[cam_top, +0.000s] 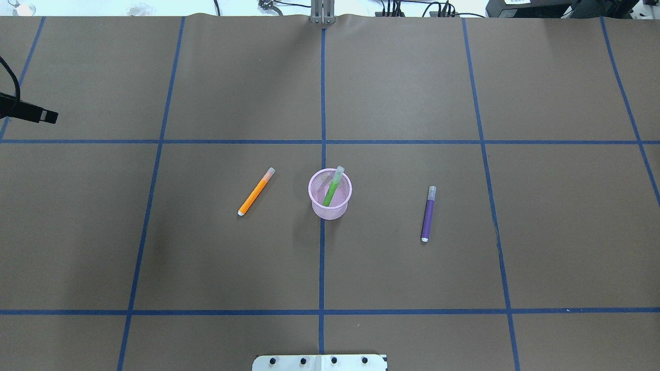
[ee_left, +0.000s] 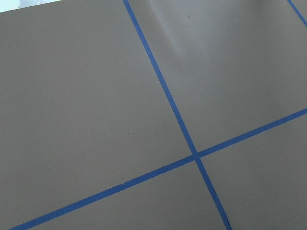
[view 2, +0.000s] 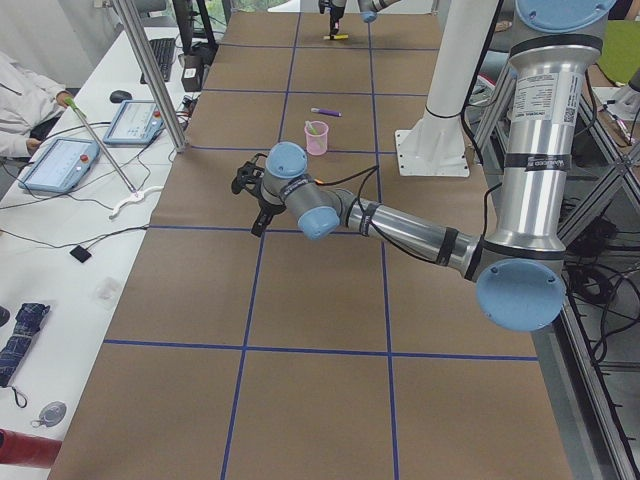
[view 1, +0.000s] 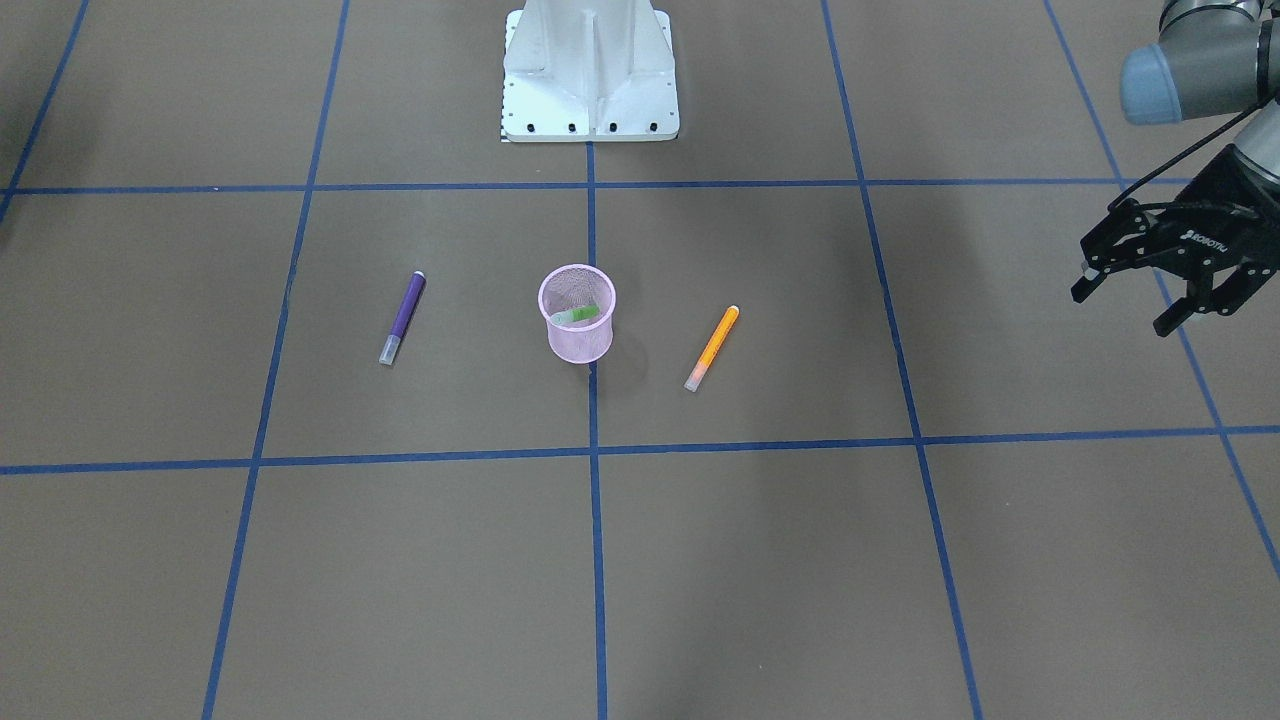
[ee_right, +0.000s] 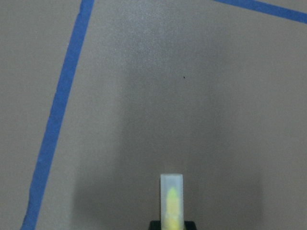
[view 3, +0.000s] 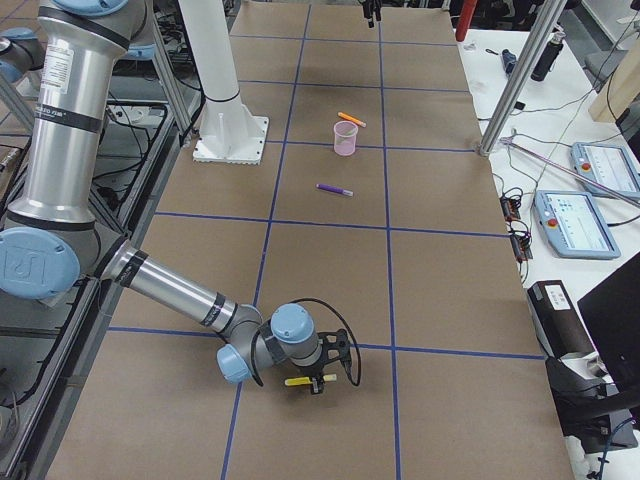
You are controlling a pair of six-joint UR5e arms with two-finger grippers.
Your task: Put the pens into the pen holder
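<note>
The pink mesh pen holder (cam_top: pixel 330 198) stands at the table's middle with a green pen (cam_top: pixel 332 186) leaning inside it. An orange pen (cam_top: pixel 256 191) lies to its left and a purple pen (cam_top: pixel 428 214) to its right, both flat on the brown paper. My left gripper (view 1: pixel 1125 300) hangs open and holds nothing, far out beyond the orange pen (view 1: pixel 712 347). At the table's other end, far from the holder (view 3: pixel 346 138), my right gripper (view 3: pixel 322 378) is shut on a yellow pen (view 3: pixel 302 381). The yellow pen's pale cap (ee_right: pixel 171 199) sticks forward in the right wrist view.
The white robot base (view 1: pixel 590 75) stands behind the holder. Blue tape lines (ee_left: pixel 194 155) grid the paper. Along the operators' side run metal posts (view 2: pixel 150 90), teach pendants (view 3: pixel 585 195) and a person's sleeve (view 2: pixel 20 90).
</note>
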